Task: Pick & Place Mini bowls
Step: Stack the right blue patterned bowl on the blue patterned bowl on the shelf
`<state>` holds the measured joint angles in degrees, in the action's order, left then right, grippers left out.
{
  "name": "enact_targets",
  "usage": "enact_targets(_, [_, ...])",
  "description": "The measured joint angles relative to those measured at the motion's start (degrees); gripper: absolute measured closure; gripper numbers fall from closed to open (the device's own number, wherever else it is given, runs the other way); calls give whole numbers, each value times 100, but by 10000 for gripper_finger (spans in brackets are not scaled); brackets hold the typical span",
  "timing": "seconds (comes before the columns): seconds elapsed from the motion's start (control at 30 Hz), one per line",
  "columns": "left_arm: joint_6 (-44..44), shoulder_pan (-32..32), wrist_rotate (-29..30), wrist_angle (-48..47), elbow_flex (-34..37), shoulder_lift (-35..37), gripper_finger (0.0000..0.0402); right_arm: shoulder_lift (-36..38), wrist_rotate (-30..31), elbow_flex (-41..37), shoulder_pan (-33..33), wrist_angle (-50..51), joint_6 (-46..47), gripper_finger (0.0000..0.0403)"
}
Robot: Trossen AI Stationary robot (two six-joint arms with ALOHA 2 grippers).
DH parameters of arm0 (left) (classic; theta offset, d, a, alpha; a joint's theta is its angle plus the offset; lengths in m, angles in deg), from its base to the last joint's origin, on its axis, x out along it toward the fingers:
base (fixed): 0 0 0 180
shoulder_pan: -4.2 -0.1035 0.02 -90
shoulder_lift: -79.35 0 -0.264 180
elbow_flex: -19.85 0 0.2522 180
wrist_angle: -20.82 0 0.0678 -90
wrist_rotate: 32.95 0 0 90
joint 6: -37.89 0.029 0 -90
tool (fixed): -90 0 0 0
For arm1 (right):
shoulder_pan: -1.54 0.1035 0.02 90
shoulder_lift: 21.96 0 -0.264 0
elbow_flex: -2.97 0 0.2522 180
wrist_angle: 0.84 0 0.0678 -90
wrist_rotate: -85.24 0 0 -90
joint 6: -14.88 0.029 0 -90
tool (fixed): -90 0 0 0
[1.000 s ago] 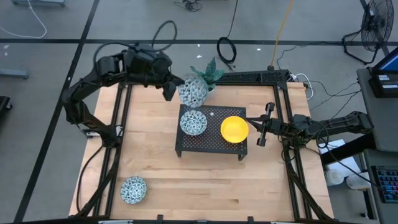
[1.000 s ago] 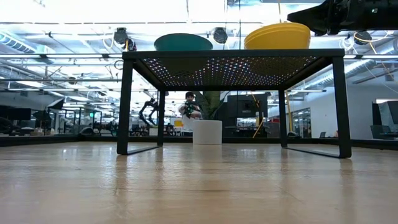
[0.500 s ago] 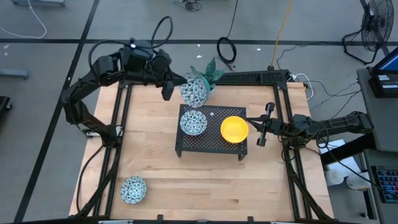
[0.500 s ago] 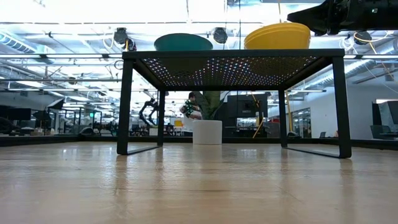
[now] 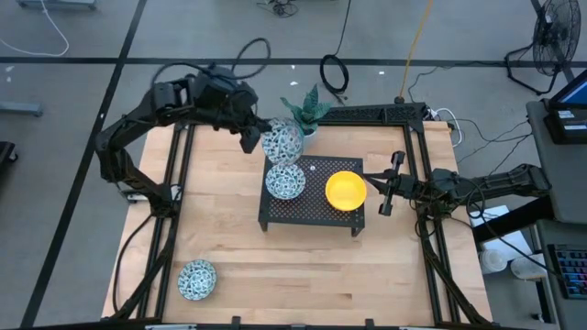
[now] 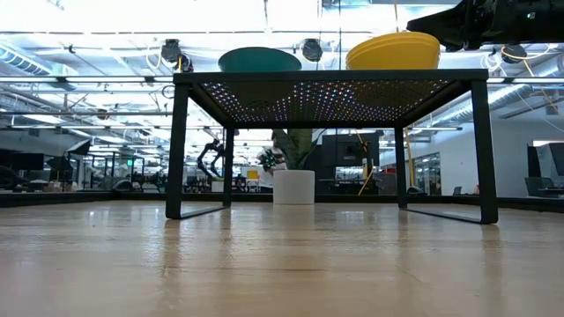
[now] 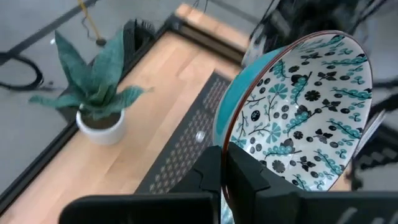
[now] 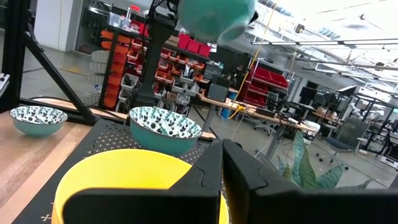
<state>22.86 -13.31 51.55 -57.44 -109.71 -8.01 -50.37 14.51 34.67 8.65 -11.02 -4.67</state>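
On the near left corner of the wooden surface [image 5: 303,247] sits one patterned bowl [image 5: 196,279], well apart from everything else. Farther in, at the middle of the surface, stands a black perforated rack [image 5: 310,213]. On its top, a second patterned bowl [image 5: 285,181] sits on the left part and a yellow bowl [image 5: 346,190] on the right part, near each other but not touching.

The right tool [image 5: 386,191] sits just beside the yellow bowl at the rack's right edge, its fingers pressed together and gripping nothing. Whether it touches the bowl's rim cannot be told.

Above the far edge of the rack, the left tool [image 5: 254,134] is clamped shut on the rim of a third patterned bowl [image 5: 282,141], which is lifted off the surface and tilted steeply. In the left wrist view its fingers [image 7: 245,180] pinch the bowl's lower rim, with the patterned inside facing the camera. The raised bowl hangs just beyond the patterned bowl on the rack.

Farthest off, at the back edge of the surface, a green plant [image 5: 307,108] stands in a white pot [image 7: 102,129], just behind the raised bowl.
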Motion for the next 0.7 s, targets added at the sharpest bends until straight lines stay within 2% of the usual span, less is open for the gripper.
enact_targets(0.2, [159,-4,3,-438,18,-126,393,1,0,0,0,-22,0,403])
enact_targets(0.7, [191,26,-94,-755,25,-703,392,-1,-3,0,-1,-24,66,403])
